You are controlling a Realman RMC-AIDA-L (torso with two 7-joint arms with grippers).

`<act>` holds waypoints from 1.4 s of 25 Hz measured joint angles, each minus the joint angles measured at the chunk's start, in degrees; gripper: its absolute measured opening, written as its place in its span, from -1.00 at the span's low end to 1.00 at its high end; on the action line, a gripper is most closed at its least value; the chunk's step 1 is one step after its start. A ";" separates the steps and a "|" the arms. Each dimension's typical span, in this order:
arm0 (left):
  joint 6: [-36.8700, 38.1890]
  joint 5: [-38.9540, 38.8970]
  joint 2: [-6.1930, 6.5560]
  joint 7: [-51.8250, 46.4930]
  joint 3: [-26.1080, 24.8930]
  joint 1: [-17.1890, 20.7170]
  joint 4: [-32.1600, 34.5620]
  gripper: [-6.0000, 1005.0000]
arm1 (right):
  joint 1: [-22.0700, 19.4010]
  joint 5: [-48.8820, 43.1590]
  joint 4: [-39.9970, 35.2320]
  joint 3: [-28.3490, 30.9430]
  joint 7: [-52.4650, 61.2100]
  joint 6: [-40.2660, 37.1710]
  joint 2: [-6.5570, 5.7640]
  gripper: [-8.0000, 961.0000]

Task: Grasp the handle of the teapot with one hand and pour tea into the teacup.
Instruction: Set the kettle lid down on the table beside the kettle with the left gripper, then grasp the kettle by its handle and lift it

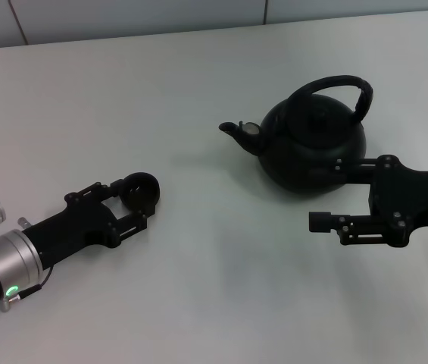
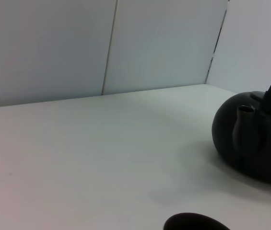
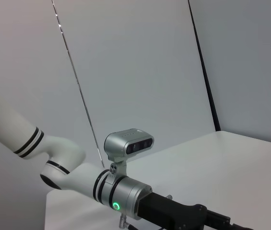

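The glossy black teapot [image 1: 312, 144] stands on the white table right of centre, its spout [image 1: 232, 129] pointing left and its arched handle [image 1: 342, 87] upright over the lid. My right gripper [image 1: 327, 192] is raised at the pot's near right side, open; one finger hovers over the body and the other stands free in front, and neither touches the handle. At lower left my left gripper [image 1: 136, 205] is shut on the small dark teacup [image 1: 142, 189], which rests on the table. The left wrist view shows the cup's rim [image 2: 195, 223] and the teapot [image 2: 250, 139]. No tea is visible.
The white table [image 1: 214, 288] runs back to a grey panelled wall [image 1: 123, 19]. The right wrist view shows only the left arm with its silver wrist, camera and gripper, the wall and the table edge.
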 joint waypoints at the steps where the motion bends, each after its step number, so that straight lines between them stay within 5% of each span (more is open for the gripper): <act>1: -0.01 0.00 0.00 -0.19 0.00 -0.02 0.00 0.58 | 0.00 0.00 0.00 0.00 0.00 0.00 0.00 0.43; 19: 1.95 0.00 0.24 -0.86 0.07 0.09 0.25 0.72 | 0.11 0.00 -0.33 0.00 0.51 0.11 -0.09 0.43; 35: 37.56 0.00 0.81 -1.05 1.75 10.47 15.95 0.72 | -0.02 -0.01 -0.37 0.00 0.19 2.87 -0.15 0.43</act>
